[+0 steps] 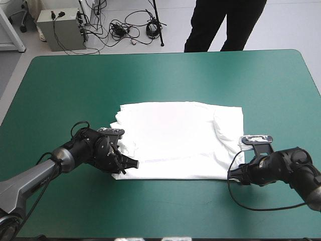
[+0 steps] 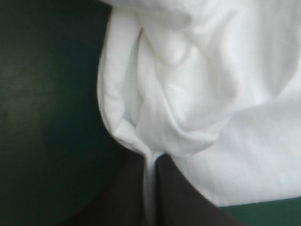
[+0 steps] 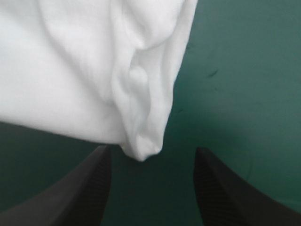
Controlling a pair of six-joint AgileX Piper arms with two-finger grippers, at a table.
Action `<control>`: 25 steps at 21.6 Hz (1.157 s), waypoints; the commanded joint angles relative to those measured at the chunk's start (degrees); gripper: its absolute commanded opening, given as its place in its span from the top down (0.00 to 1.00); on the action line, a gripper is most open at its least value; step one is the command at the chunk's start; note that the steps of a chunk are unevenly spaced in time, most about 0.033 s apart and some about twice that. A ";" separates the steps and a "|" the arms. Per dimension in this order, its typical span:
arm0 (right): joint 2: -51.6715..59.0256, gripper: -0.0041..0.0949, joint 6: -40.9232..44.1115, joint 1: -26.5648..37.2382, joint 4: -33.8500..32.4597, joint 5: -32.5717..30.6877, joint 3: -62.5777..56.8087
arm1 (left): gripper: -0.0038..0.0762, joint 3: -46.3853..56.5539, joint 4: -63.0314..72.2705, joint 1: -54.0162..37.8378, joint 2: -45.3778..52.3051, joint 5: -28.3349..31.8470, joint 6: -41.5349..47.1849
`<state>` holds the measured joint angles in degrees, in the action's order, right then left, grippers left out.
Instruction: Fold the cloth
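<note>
The white T-shirt [image 1: 175, 138] lies folded in a rough rectangle in the middle of the teal-green table. My left gripper [image 1: 125, 161] is at its near left corner, shut on the T-shirt; in the left wrist view a thin pinch of T-shirt [image 2: 188, 94] cloth runs between the two black fingers [image 2: 183, 202] of the left gripper [image 2: 149, 162]. My right gripper [image 1: 239, 173] sits low at the near right corner. In the right wrist view the right gripper [image 3: 150, 153] stands open, its fingers [image 3: 89, 188] apart, with the T-shirt [image 3: 70, 66] corner just ahead between them.
The teal-green table [image 1: 165, 75] stretches bare beyond the shirt and along the near edge [image 1: 175, 216]. A grey box with cables [image 1: 62, 25] stands on the floor past the far left corner.
</note>
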<state>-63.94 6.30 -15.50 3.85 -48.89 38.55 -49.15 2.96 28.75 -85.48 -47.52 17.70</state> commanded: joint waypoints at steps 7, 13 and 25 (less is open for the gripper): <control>-10.67 0.42 -1.61 -0.03 2.54 5.53 1.20 | 0.96 -0.29 0.53 0.51 0.03 1.53 0.21; -13.94 0.79 -6.30 -0.03 7.19 4.14 1.20 | 0.96 -0.39 0.53 0.51 0.03 1.88 0.21; -8.95 0.98 -6.30 -0.03 5.17 -12.13 18.60 | 0.96 -7.72 -2.63 0.51 9.08 -7.61 -0.77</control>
<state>-75.55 0.50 -15.49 9.66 -57.22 51.65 -52.77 1.58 28.96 -80.55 -52.52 16.92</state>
